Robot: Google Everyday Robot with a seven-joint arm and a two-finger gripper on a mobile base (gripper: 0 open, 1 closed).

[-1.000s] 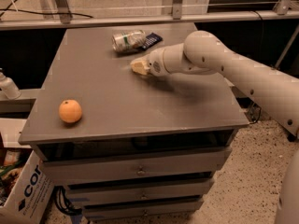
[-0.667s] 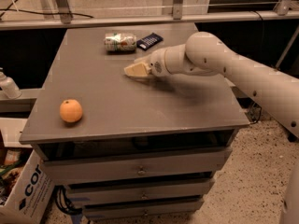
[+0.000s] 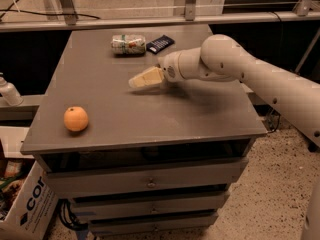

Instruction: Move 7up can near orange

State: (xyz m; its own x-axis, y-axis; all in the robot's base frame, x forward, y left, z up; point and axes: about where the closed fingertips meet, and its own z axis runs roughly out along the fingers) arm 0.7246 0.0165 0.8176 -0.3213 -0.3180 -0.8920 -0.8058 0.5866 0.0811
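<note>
The 7up can (image 3: 128,44) lies on its side near the far edge of the grey cabinet top (image 3: 210,114). The orange (image 3: 76,119) sits near the front left corner. My gripper (image 3: 134,82) hovers over the middle of the top, pointing left, a short way in front of the can and to the right of the orange. It holds nothing that I can see.
A flat dark packet (image 3: 160,43) lies just right of the can. A white bottle (image 3: 8,91) stands off the cabinet's left side. A cardboard box (image 3: 25,204) sits on the floor at lower left. Metal rails (image 3: 150,20) run behind the cabinet.
My gripper has moved left and toward the front, away from the can. The can has rolled a little to the left and lies apart from the gripper.
</note>
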